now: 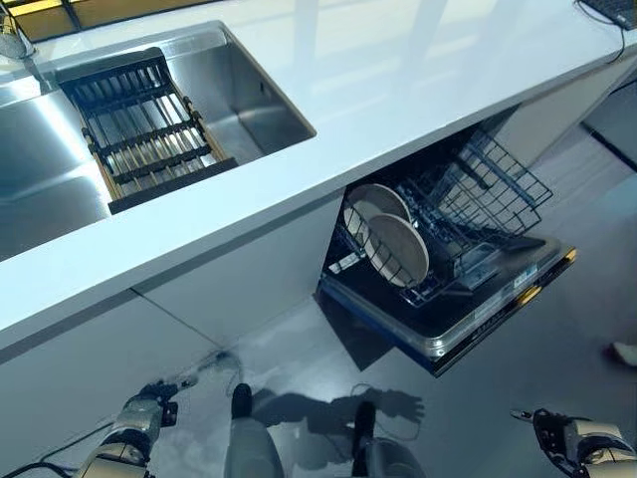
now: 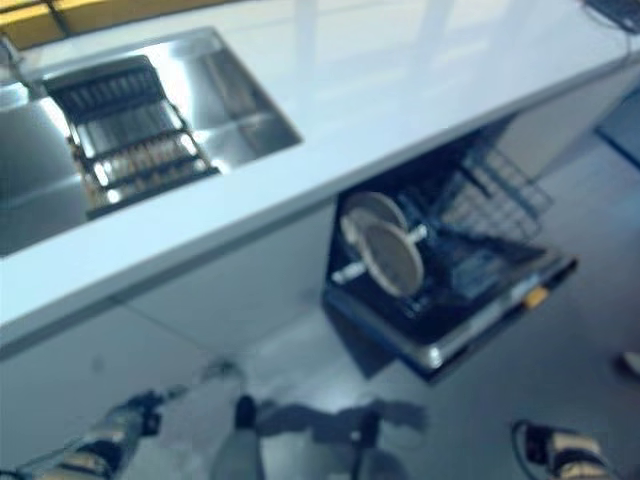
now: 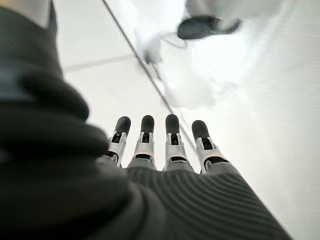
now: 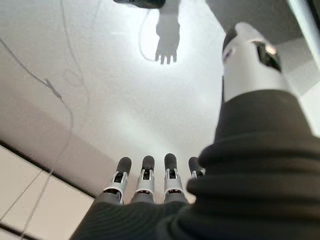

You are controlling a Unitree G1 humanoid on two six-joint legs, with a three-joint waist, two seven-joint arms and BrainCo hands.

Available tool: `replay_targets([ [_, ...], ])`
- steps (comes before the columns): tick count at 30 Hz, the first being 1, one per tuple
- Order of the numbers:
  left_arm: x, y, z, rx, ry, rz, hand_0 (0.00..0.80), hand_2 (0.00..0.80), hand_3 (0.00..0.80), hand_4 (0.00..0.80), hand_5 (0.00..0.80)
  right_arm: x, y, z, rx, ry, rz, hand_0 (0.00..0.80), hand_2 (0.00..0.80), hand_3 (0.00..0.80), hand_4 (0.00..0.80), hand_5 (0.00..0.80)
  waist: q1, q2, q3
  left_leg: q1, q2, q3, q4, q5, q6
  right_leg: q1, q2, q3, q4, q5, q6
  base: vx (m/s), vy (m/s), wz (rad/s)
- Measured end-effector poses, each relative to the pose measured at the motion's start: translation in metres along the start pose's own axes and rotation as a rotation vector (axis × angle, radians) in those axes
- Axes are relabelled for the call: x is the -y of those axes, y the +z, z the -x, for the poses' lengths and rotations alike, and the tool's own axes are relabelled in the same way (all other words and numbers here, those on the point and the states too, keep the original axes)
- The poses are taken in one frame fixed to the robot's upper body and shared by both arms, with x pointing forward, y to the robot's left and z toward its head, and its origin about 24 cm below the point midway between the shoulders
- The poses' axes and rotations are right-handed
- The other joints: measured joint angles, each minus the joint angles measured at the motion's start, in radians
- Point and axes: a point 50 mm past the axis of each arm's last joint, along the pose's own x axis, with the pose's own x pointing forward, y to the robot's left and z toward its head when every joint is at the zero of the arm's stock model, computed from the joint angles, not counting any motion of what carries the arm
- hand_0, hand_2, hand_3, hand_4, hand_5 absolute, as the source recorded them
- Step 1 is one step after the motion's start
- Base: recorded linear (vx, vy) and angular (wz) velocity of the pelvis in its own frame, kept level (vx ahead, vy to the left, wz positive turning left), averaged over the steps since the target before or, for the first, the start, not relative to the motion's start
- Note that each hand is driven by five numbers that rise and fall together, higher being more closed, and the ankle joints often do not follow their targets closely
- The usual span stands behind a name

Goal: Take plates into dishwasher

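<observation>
Two round plates [image 1: 396, 247] stand upright side by side in the pulled-out lower rack [image 1: 468, 204] of the open dishwasher [image 1: 478, 309] under the white counter. My left hand [image 1: 139, 413] hangs low at the lower left, fingers [image 3: 145, 137] straight and empty. My right hand [image 1: 562, 435] hangs low at the lower right, fingers [image 4: 145, 175] straight and empty. Both hands are far below and apart from the dishwasher.
A white counter [image 1: 398, 90] runs across the view. A steel sink [image 1: 60, 159] at the left holds a dark drying rack [image 1: 139, 124]. The open dishwasher door [image 1: 498, 319] juts out over the grey floor. A person's shoe [image 1: 624, 352] shows at the right edge.
</observation>
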Motion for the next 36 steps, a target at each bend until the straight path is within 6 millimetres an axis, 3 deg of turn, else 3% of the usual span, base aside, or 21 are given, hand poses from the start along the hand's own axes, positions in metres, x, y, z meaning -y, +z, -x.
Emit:
replay_targets([
  [2, -0.008, -0.029, 0.001, -0.077, 0.034, 0.066, 0.000, 0.000, 0.000, 0.000, 0.000, 0.001, -0.001, 0.000, -0.005, 0.007, 0.033, 0.000, 0.000, 0.000, 0.000, 0.000, 0.001, 0.021, 0.012, 0.047, 0.025, -0.003, -0.036, 0.019, -0.019, 0.033, 0.032, -0.009, -0.001, -0.011, -0.016, -0.102, -0.239, 0.02],
  [3, -0.009, -0.037, 0.001, -0.099, 0.041, 0.080, 0.000, 0.000, 0.000, 0.000, 0.000, 0.001, -0.002, 0.000, -0.008, 0.006, 0.042, 0.000, 0.000, 0.000, 0.000, 0.000, 0.001, 0.025, 0.014, 0.061, 0.032, -0.002, -0.046, 0.022, -0.014, 0.042, 0.040, -0.011, -0.001, -0.015, -0.021, -0.153, -0.237, 0.04],
  [4, -0.008, -0.060, 0.004, -0.161, 0.050, 0.090, 0.000, 0.000, 0.000, 0.000, 0.000, 0.005, -0.004, 0.000, -0.013, 0.003, 0.061, 0.000, 0.000, 0.000, 0.000, 0.000, 0.001, 0.041, 0.012, 0.083, 0.051, -0.002, -0.065, 0.029, -0.004, 0.058, 0.060, -0.015, 0.000, -0.030, -0.030, -0.181, -0.225, 0.10],
  [6, 0.002, -0.079, 0.007, -0.222, 0.037, 0.090, 0.000, 0.000, 0.000, 0.000, 0.000, 0.012, -0.011, 0.000, -0.032, -0.017, 0.069, 0.000, 0.000, 0.000, 0.000, 0.000, -0.002, 0.055, 0.016, 0.056, 0.043, 0.016, -0.042, 0.073, 0.041, 0.073, 0.072, -0.016, 0.000, -0.047, -0.041, -0.213, -0.257, 0.62],
  [7, 0.007, -0.078, 0.007, -0.227, 0.026, 0.090, 0.000, 0.000, 0.000, 0.000, 0.000, 0.015, -0.022, -0.002, -0.069, -0.025, 0.063, 0.000, 0.000, 0.000, 0.000, 0.000, -0.014, 0.050, 0.019, 0.028, 0.024, 0.057, -0.025, 0.125, 0.066, 0.081, 0.066, -0.020, -0.002, -0.057, -0.048, -0.221, -0.166, 1.33],
  [9, 0.017, -0.060, 0.004, -0.190, -0.001, 0.089, 0.000, 0.000, 0.000, 0.000, 0.000, 0.021, -0.051, -0.003, -0.156, -0.063, 0.034, 0.000, 0.000, 0.000, 0.000, 0.000, -0.052, 0.012, 0.013, -0.026, -0.036, 0.229, -0.049, 0.312, 0.055, 0.101, -0.006, -0.138, -0.026, -0.058, -0.070, -0.243, 0.001, 1.53],
  [10, 0.017, -0.057, 0.004, -0.180, -0.006, 0.092, 0.000, 0.000, 0.000, 0.000, 0.000, 0.016, -0.052, -0.004, -0.155, -0.068, 0.015, 0.000, 0.000, 0.000, 0.000, 0.000, -0.052, -0.029, 0.011, -0.035, -0.070, 0.309, 0.063, 0.219, 0.082, 0.122, -0.046, -0.173, -0.058, -0.031, -0.069, -0.165, 0.072, 0.88],
  [11, 0.017, -0.058, 0.004, -0.182, -0.008, 0.091, 0.000, 0.000, 0.000, 0.000, 0.000, 0.013, -0.050, -0.005, -0.134, -0.063, -0.015, 0.000, 0.000, 0.000, 0.000, 0.000, -0.054, -0.053, 0.008, -0.038, -0.090, 0.319, 0.183, 0.111, 0.099, 0.136, -0.069, -0.181, -0.079, -0.016, -0.065, -0.136, 0.082, 0.34],
  [12, 0.020, -0.062, 0.005, -0.186, -0.020, 0.085, 0.000, 0.000, 0.000, 0.000, 0.000, 0.015, -0.045, -0.004, -0.095, -0.072, -0.039, 0.000, 0.000, 0.000, 0.000, 0.000, -0.070, -0.073, -0.011, -0.013, -0.124, 0.316, 0.330, -0.034, 0.085, 0.142, -0.093, -0.185, -0.091, -0.010, -0.064, -0.167, 0.134, 0.33],
  [13, 0.028, -0.060, 0.005, -0.172, -0.044, 0.089, 0.000, 0.000, 0.000, 0.000, 0.000, 0.029, -0.043, -0.003, -0.075, -0.118, -0.040, 0.000, 0.000, 0.000, 0.000, 0.000, -0.093, -0.035, -0.035, 0.029, -0.127, 0.290, 0.441, -0.122, 0.072, 0.157, -0.075, -0.196, -0.085, -0.011, -0.060, -0.255, 0.209, 0.39],
  [14, 0.033, -0.056, 0.006, -0.153, -0.060, 0.093, 0.000, 0.000, 0.000, 0.000, 0.000, 0.038, -0.045, -0.001, -0.061, -0.143, -0.038, 0.000, 0.000, 0.000, 0.000, 0.000, -0.113, 0.000, -0.056, 0.074, -0.133, 0.267, 0.431, -0.189, 0.067, 0.146, -0.053, -0.205, -0.072, -0.007, -0.053, -0.304, 0.212, 0.42],
  [15, 0.036, -0.051, 0.006, -0.129, -0.071, 0.085, 0.000, 0.000, 0.000, 0.000, 0.000, 0.041, -0.043, 0.000, -0.035, -0.157, -0.025, 0.000, 0.000, 0.000, 0.000, 0.000, -0.124, 0.028, -0.072, 0.149, -0.158, 0.248, 0.271, -0.245, 0.086, 0.127, -0.033, -0.202, -0.049, -0.009, -0.049, -0.290, 0.081, 0.44],
  [16, 0.041, -0.037, 0.005, -0.085, -0.084, 0.061, 0.000, 0.000, 0.000, 0.000, 0.000, 0.041, -0.043, 0.000, -0.027, -0.159, -0.016, 0.000, 0.000, 0.000, 0.000, 0.000, -0.144, 0.048, -0.090, 0.208, -0.172, 0.223, 0.085, -0.227, 0.103, 0.074, -0.022, -0.204, 0.002, -0.017, -0.047, -0.291, -0.010, 0.58],
  [17, 0.044, -0.018, 0.005, -0.031, -0.097, 0.055, 0.000, 0.000, 0.000, 0.000, 0.000, 0.038, -0.043, 0.000, -0.022, -0.156, -0.016, 0.000, 0.000, 0.000, 0.000, 0.000, -0.156, 0.052, -0.094, 0.224, -0.176, 0.214, -0.012, -0.208, 0.117, 0.030, -0.027, -0.204, 0.054, -0.028, -0.043, -0.298, -0.040, 0.48],
  [19, 0.046, 0.000, 0.005, 0.019, -0.101, 0.058, 0.000, 0.000, 0.000, 0.000, 0.000, 0.020, -0.040, -0.003, -0.018, -0.117, -0.030, 0.000, 0.000, 0.000, 0.000, 0.000, -0.148, -0.010, -0.101, 0.230, -0.206, 0.214, -0.051, -0.166, 0.133, -0.013, -0.056, -0.192, 0.097, -0.034, -0.039, -0.250, 0.003, 0.01],
  [21, 0.046, -0.006, 0.004, -0.002, -0.103, 0.046, 0.000, 0.000, 0.000, 0.000, 0.000, 0.012, -0.035, -0.004, -0.014, -0.097, -0.013, 0.000, 0.000, 0.000, 0.000, 0.000, -0.144, -0.042, -0.121, 0.230, -0.213, 0.200, -0.054, -0.159, 0.140, -0.007, -0.031, -0.136, 0.077, -0.057, -0.029, -0.180, 0.088, 0.03],
  [23, 0.048, -0.011, 0.004, 0.003, -0.116, 0.036, 0.000, 0.000, 0.000, 0.000, 0.000, 0.019, -0.033, -0.003, -0.020, -0.117, -0.014, 0.000, 0.000, 0.000, 0.000, 0.000, -0.134, -0.046, -0.124, 0.229, -0.226, 0.194, -0.077, -0.136, 0.144, -0.007, -0.021, -0.107, 0.059, -0.042, -0.034, -0.146, 0.127, 0.10],
  [30, 0.034, -0.051, 0.006, -0.084, -0.077, -0.007, 0.000, 0.000, 0.000, 0.000, 0.000, 0.029, -0.054, -0.003, -0.110, -0.146, -0.036, 0.000, 0.000, 0.000, 0.000, 0.000, -0.115, -0.003, -0.107, 0.229, -0.232, 0.196, -0.108, -0.105, 0.144, -0.004, -0.014, -0.092, 0.027, -0.008, -0.033, -0.043, 0.000, 0.00],
  [33, 0.020, -0.055, 0.005, -0.102, -0.040, -0.045, 0.000, 0.000, 0.000, 0.000, 0.000, 0.034, -0.076, -0.002, -0.164, -0.160, -0.054, 0.000, 0.000, 0.000, 0.000, 0.000, -0.116, -0.007, -0.095, 0.229, -0.232, 0.174, -0.104, -0.099, 0.144, 0.007, -0.005, -0.003, 0.031, -0.016, -0.029, -0.135, -0.177, 0.15],
  [34, 0.012, -0.054, 0.004, -0.105, -0.023, -0.039, 0.000, 0.000, 0.000, 0.000, 0.000, 0.031, -0.078, -0.003, -0.168, -0.156, -0.058, 0.000, 0.000, 0.000, 0.000, 0.000, -0.113, -0.015, -0.090, 0.228, -0.230, 0.184, -0.104, -0.099, 0.144, 0.001, -0.003, 0.007, 0.030, -0.012, -0.033, -0.140, -0.290, -0.19],
  [36, -0.005, -0.062, 0.004, -0.146, 0.021, -0.010, 0.000, 0.000, 0.000, 0.000, 0.000, 0.022, -0.078, -0.005, -0.157, -0.141, -0.064, 0.000, 0.000, 0.000, 0.000, 0.000, -0.106, -0.004, -0.074, 0.228, -0.183, 0.214, -0.104, -0.092, 0.142, -0.011, -0.002, 0.038, 0.034, -0.010, -0.010, -0.099, -0.419, -0.33],
])
